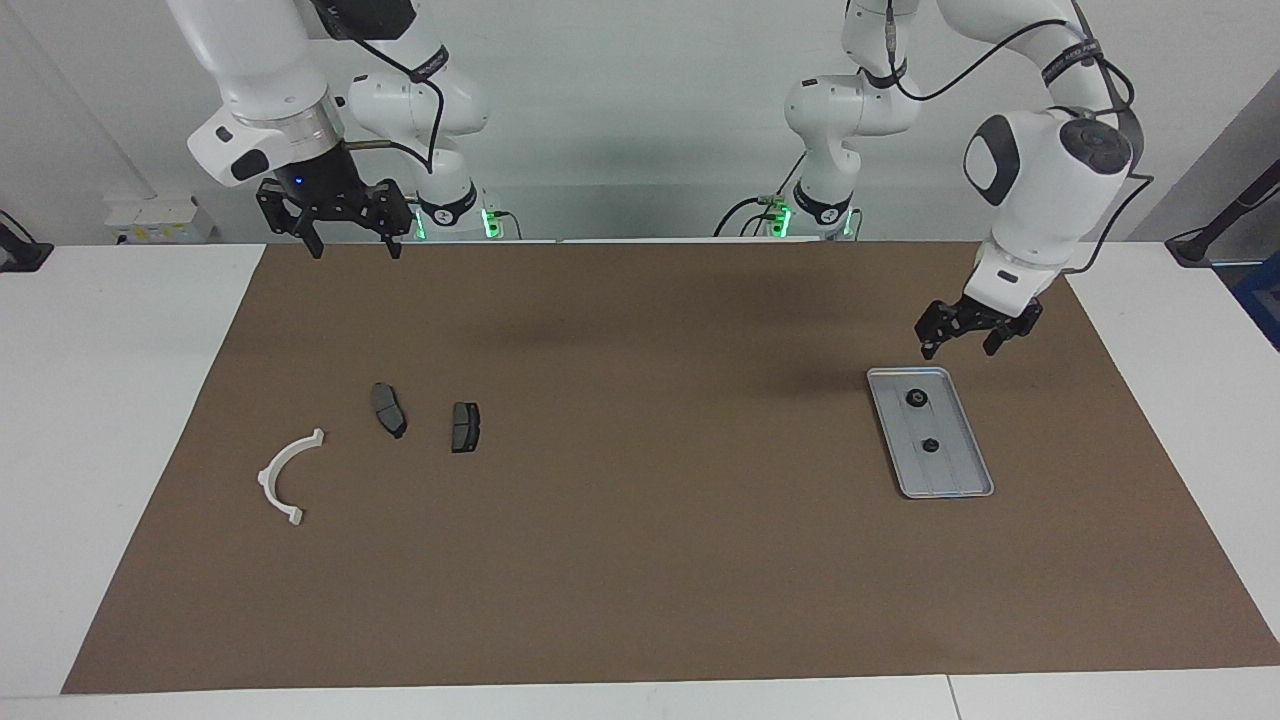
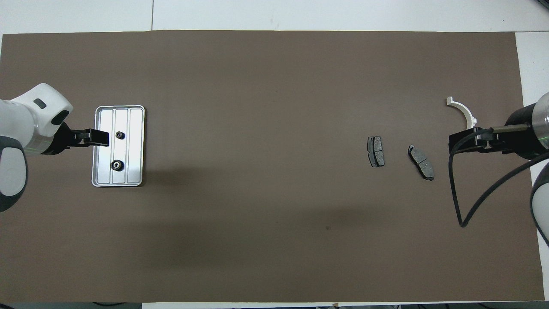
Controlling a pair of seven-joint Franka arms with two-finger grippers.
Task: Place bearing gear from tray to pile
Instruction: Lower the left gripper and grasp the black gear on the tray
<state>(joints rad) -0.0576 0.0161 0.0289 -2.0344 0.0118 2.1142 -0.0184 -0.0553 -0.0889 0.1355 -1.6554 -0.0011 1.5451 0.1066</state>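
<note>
The silver-grey tray (image 1: 952,478) lies on the brown mat toward the left arm's end; it also shows in the overhead view (image 2: 136,148). Two small black bearing gears lie in it, one nearer the robots (image 1: 915,398) (image 2: 116,164) and one farther (image 1: 930,445) (image 2: 121,135). My left gripper (image 1: 960,349) (image 2: 103,138) hangs open and empty in the air over the tray's edge. The pile lies toward the right arm's end: a white half-ring bracket (image 1: 285,475) (image 2: 463,110) and two dark brake pads (image 1: 388,408) (image 1: 465,427). My right gripper (image 1: 356,247) (image 2: 454,143) waits open, high up.
The brown mat (image 1: 640,560) covers most of the white table. A black cable (image 2: 461,201) hangs from the right arm near the pile. Bare mat lies between the tray and the brake pads (image 2: 376,151) (image 2: 421,162).
</note>
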